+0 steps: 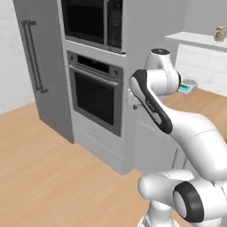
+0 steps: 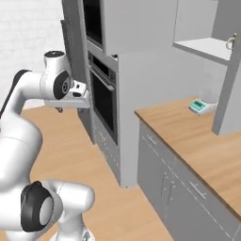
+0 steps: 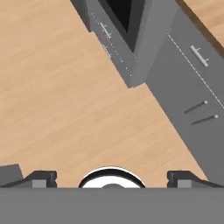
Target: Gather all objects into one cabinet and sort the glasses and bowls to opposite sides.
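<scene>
Task looks barely begun: the tool (image 3: 112,177) gapes wide, carrying nothing; a small beige cup (image 1: 220,33), possibly, sits upper right on the white cabinet shelf (image 1: 195,40).

I am in a kitchen: a built-in oven (image 1: 95,95) sits in a tall grey column beside a steel fridge (image 1: 37,66), a wooden countertop (image 2: 197,136) tops grey base cabinets (image 2: 174,183), and wood flooring (image 1: 40,168) runs underneath.
</scene>
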Robot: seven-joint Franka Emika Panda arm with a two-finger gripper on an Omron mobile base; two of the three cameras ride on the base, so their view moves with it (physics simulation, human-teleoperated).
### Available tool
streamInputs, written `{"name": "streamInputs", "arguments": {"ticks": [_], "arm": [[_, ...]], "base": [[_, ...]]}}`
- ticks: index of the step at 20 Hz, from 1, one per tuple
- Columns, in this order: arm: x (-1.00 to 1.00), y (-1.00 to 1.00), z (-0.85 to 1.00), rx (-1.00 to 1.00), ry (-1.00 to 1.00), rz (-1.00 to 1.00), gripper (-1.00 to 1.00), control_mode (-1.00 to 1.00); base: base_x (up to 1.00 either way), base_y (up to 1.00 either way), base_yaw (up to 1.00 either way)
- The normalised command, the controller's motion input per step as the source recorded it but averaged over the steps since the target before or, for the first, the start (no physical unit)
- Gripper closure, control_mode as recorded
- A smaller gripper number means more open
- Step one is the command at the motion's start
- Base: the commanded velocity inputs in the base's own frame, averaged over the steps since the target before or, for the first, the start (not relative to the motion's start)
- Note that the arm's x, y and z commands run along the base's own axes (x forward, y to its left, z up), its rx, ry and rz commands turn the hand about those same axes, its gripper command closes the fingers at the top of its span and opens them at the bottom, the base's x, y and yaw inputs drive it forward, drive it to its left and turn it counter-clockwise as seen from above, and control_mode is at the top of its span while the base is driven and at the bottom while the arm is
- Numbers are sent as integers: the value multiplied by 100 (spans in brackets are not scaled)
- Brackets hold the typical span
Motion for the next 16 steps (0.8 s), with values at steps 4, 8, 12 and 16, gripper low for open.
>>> {"name": "streamInputs", "arguments": {"ticks": [4,8,12,16], "arm": [[0,0,0,0,0,0,-100,100],[0,0,0,0,0,0,-100,100],[0,0,0,0,0,0,-100,100],[0,0,0,0,0,0,-100,100]], "base": [[62,0,-61],[54,0,-65],[31,-2,-68],[29,-2,-58]]}}
